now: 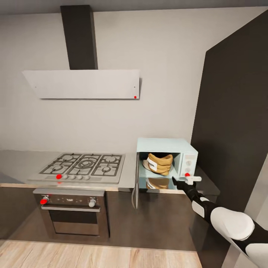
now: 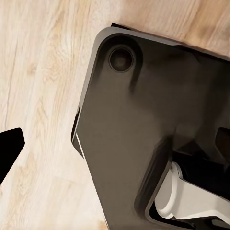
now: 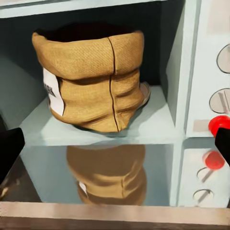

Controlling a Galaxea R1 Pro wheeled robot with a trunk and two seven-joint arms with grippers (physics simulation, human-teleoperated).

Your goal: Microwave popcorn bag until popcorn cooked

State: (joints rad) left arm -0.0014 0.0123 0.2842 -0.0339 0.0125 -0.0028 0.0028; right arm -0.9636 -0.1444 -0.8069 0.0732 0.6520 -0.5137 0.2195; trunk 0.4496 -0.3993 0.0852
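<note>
The mint-white microwave (image 1: 186, 149) stands on the grey countertop (image 1: 18, 163), right of the hob. Its door (image 1: 135, 186) is swung wide open to the left. The tan burlap popcorn bag (image 1: 160, 163) sits upright inside the cavity; in the right wrist view the popcorn bag (image 3: 91, 81) shows a rolled rim and one white label. My right gripper (image 1: 187, 179) hovers in front of the microwave's open cavity, close to a small red light (image 3: 218, 123). My right gripper (image 3: 115, 148) is open and holds nothing. My left gripper (image 2: 115, 143) is open, hanging over the robot's dark base (image 2: 134, 134). The bag's contents are hidden.
A gas hob (image 1: 83, 165) sits left of the microwave over a built-in oven (image 1: 70, 212). A white range hood (image 1: 83, 83) hangs above. A tall dark cabinet (image 1: 234, 123) rises at the right. Light wood floor (image 1: 93, 255) lies in front.
</note>
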